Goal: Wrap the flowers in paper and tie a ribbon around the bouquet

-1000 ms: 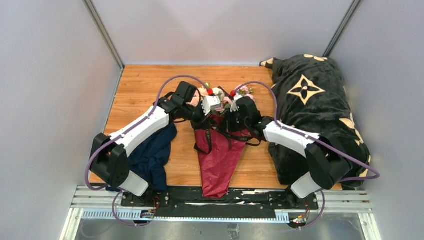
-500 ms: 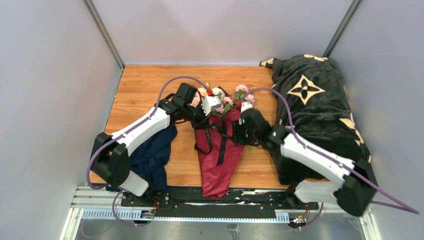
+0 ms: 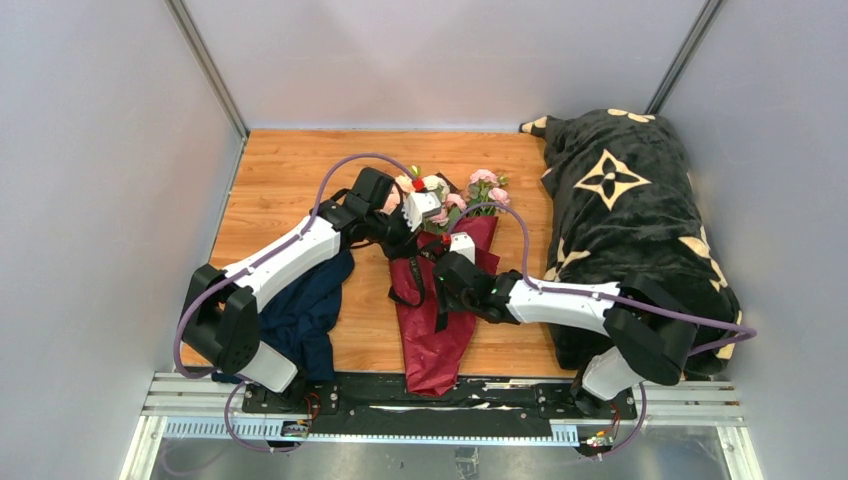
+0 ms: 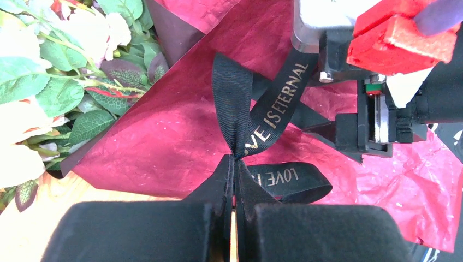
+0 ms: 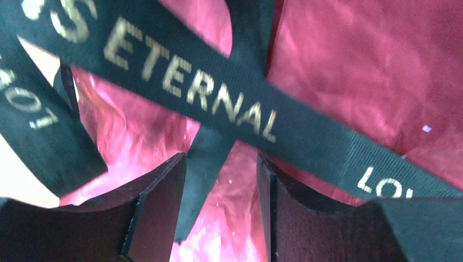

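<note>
The bouquet lies in the middle of the table. Its pale pink flowers (image 3: 452,196) with green leaves (image 4: 52,82) stick out of a cone of burgundy paper (image 3: 432,335) that points toward the arms. The black ribbon (image 4: 273,117), lettered in gold, crosses the cone in loops. My left gripper (image 4: 235,164) is shut on the ribbon at the pinch of a loop, near the cone's mouth (image 3: 408,238). My right gripper (image 5: 221,180) hovers open just over the paper (image 5: 338,60). A loose ribbon tail (image 5: 203,169) hangs between its fingers, and a lettered band crosses above them.
A black blanket with cream flowers (image 3: 630,220) is heaped along the right side. A navy cloth (image 3: 305,310) lies under the left arm. The wooden table (image 3: 280,170) is boxed in by grey walls. Purple cables arch over both arms.
My right gripper has opened and let go of the ribbon. Its arm swung out right, then came back lower over the cone's middle. The left gripper has held still, shut on the ribbon.
</note>
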Robot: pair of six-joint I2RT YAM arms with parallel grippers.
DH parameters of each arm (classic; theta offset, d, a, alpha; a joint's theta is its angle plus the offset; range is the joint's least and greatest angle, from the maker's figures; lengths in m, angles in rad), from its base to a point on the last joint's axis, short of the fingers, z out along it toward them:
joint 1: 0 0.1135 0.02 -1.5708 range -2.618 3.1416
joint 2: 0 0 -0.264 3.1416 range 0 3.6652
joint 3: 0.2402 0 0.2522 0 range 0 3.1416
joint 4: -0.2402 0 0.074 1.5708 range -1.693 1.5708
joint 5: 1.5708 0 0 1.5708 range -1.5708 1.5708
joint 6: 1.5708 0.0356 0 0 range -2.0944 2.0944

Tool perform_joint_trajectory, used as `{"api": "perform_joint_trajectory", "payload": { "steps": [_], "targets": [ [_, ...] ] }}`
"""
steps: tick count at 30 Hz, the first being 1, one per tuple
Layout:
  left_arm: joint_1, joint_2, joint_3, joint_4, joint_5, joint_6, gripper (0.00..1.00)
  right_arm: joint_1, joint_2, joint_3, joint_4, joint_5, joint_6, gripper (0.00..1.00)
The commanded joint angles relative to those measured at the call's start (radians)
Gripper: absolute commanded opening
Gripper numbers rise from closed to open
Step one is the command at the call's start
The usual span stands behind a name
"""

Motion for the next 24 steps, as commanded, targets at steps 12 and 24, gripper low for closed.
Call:
{"api": "perform_joint_trajectory", "payload": {
  "steps": [12,24],
  "targets": [
    [0.005,0.038,-0.02,0.01,-0.066,0.027,0.0,-0.009,0.202,0.085,0.03,0.166,0.027,0.22],
    [0.156,0.021,0.046,-0.371,-0.101,0.61,0.73,-0.042,0.079,0.035,0.0,0.046,-0.079,0.11]
  ]
}}
